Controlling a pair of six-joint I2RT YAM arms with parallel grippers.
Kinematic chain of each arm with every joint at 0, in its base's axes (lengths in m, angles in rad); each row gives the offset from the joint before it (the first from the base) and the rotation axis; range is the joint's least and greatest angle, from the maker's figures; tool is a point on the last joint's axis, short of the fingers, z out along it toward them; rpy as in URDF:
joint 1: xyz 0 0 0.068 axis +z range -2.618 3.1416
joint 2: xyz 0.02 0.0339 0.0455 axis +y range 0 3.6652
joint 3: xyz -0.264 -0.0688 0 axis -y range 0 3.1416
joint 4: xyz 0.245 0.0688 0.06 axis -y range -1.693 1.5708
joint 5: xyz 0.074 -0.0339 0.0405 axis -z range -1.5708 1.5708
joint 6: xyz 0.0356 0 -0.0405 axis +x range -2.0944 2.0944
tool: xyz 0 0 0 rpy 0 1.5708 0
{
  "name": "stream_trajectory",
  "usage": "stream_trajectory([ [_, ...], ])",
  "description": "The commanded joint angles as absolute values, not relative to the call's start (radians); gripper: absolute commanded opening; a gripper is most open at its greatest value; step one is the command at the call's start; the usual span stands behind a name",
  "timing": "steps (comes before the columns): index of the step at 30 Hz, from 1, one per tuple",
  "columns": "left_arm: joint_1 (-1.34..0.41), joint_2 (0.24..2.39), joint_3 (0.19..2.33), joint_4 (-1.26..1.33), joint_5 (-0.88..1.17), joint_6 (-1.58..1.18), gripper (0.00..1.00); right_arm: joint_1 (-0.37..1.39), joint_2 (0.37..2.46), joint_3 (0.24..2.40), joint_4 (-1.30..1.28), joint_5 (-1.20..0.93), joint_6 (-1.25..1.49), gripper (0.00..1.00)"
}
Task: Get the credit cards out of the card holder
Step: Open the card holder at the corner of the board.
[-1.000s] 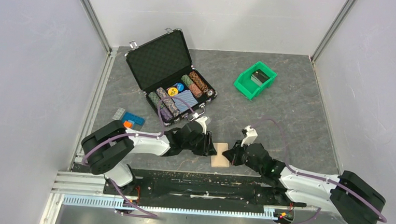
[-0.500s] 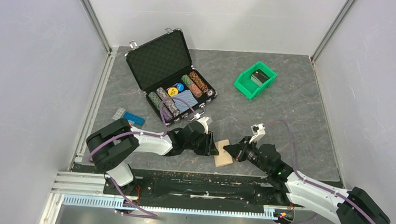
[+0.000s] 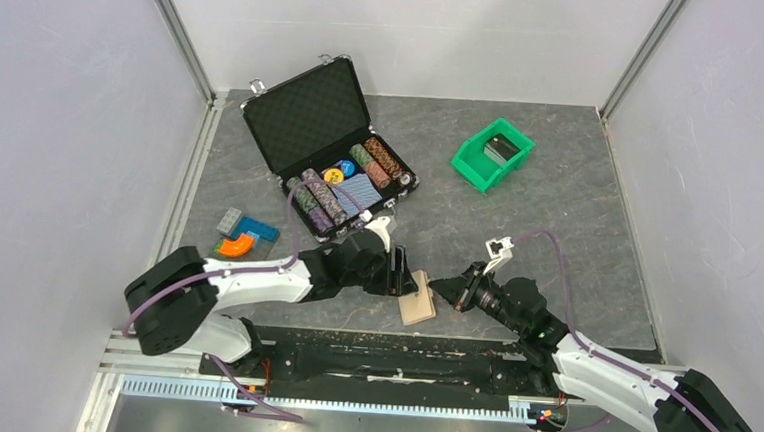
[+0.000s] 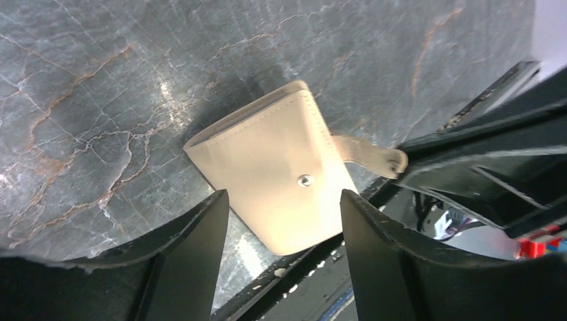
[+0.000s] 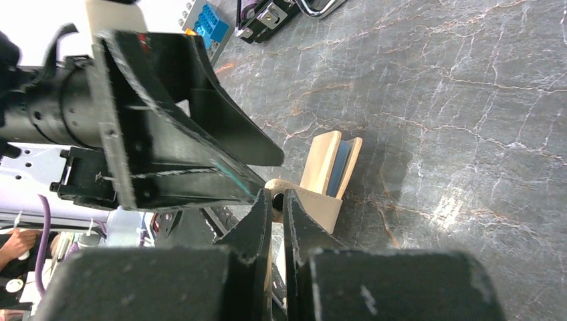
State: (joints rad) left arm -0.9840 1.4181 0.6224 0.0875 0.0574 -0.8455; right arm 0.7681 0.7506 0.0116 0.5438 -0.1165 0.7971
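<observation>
**Entry:** wallet [image 3: 416,298], tan, folding, with one stud [image 4: 305,179] on its outer face.

**Place:** directly ahead of the left claw [image 3: 400,277], in line with the gap between its fingers. It was also at the very tip of the right claw [image 3: 442,286], which reached in from the opposite side.

**Left claw:** released, its fingers spread wider than a second before. Whether they brushed the wallet's edges could not be told.

**Right claw:** clenched throughout on the tab [image 4: 372,155].

**Change:** a second before, the wallet lay flat on the table [image 3: 558,217]. It had since been lifted off the table by its tab and swung nearer the left claw, and its fold gaped slightly. A blue-grey face [image 5: 342,166] showed in the gap; card or lining could not be told.

**Cards:** none stood out of the wallet.

**Bearing on task:** probably the opening step. The cards were likely within reach, but extraction had not begun.
</observation>
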Motion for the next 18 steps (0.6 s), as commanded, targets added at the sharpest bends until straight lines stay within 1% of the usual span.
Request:
stream_trajectory([
  [1,-0.989,1.327,0.644,0.032,0.005,-0.879,0.71,0.766,0.747,0.042,0.583,-0.151,0.832,0.0],
  [9,-0.989,1.276,0.664,0.011,-0.02,-0.869,0.8,0.767,0.74,0.044,0.631,-0.191,0.874,0.0],
  [12,-0.989,1.304,0.683,0.013,-0.005,-0.856,0.82,0.767,0.74,0.046,0.642,-0.212,0.881,0.0],
  [14,-0.989,1.333,0.704,0.017,0.041,-0.846,0.82,0.767,0.738,0.046,0.645,-0.222,0.883,0.0],
  [18,-0.989,1.38,0.726,0.028,0.058,-0.84,0.82,0.767,0.725,0.044,0.637,-0.214,0.886,0.0],
])
